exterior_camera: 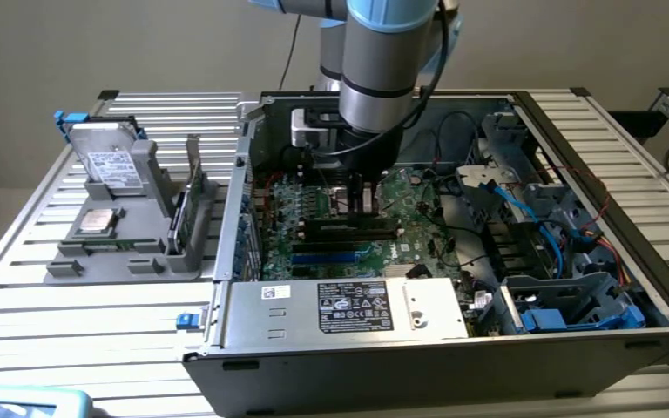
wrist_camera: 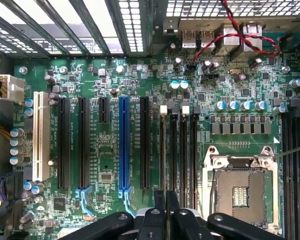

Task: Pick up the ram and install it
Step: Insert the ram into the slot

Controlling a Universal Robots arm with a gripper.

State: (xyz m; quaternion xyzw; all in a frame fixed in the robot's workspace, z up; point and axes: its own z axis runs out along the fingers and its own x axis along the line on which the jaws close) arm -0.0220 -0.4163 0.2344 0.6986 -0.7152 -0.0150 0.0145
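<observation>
While the arm [exterior_camera: 381, 78] is reaching down into the open PC case [exterior_camera: 428, 357] lying on the slatted surface [exterior_camera: 32, 296], the jaws sit right above the motherboard [wrist_camera: 104, 165]. They're pretty much over the bank of four memory slots [wrist_camera: 182, 150], between the blue slot [wrist_camera: 123, 145] and the CPU socket [wrist_camera: 238, 187]. From the wrist view the jaws are pinched down to a thin slit, so closed or very nearly.

A thin dark strip [wrist_camera: 164, 150] runs straight out from that slit, lined up with the memory slot furthest from the socket. Honestly I can't tell if that's the ram's top edge or just the slot itself. So whether the ram is clamped in there, and where exactly it is, I can't say for sure.

Over at the exterior view's left there's a grey holder [exterior_camera: 102, 261] on the surface beside the case. It has a hard drive [exterior_camera: 108, 161], a square silver chip [exterior_camera: 94, 220] and an upright green card [exterior_camera: 199, 196] parked in it.
</observation>
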